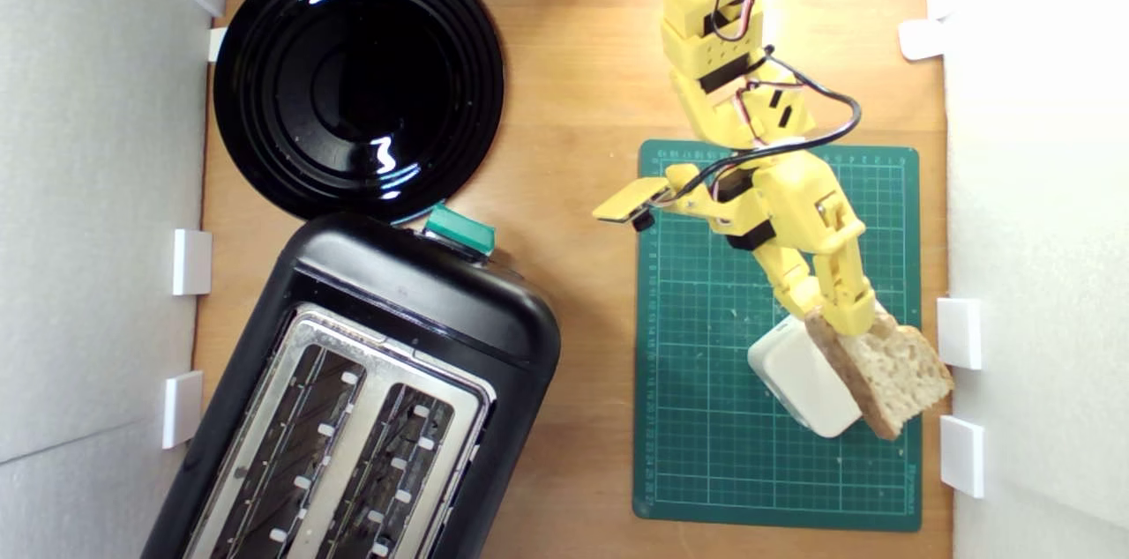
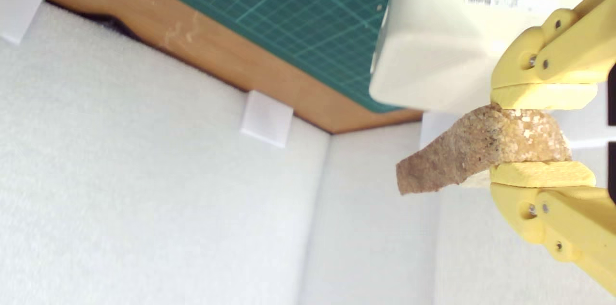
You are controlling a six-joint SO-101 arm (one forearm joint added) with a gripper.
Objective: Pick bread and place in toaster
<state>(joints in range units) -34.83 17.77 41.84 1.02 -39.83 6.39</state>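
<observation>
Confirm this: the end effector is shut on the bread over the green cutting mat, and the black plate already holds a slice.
Wrong on the plate. The exterior view shows the black plate bare. The rest stands: the end effector is shut on the bread over the green cutting mat.

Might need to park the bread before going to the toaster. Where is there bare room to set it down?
Gripper holds the bread against the white block; crowded there. Free: the green mat on the exterior view's left of the block, and the wood strip between mat and toaster. The black plate is bare too.
</observation>
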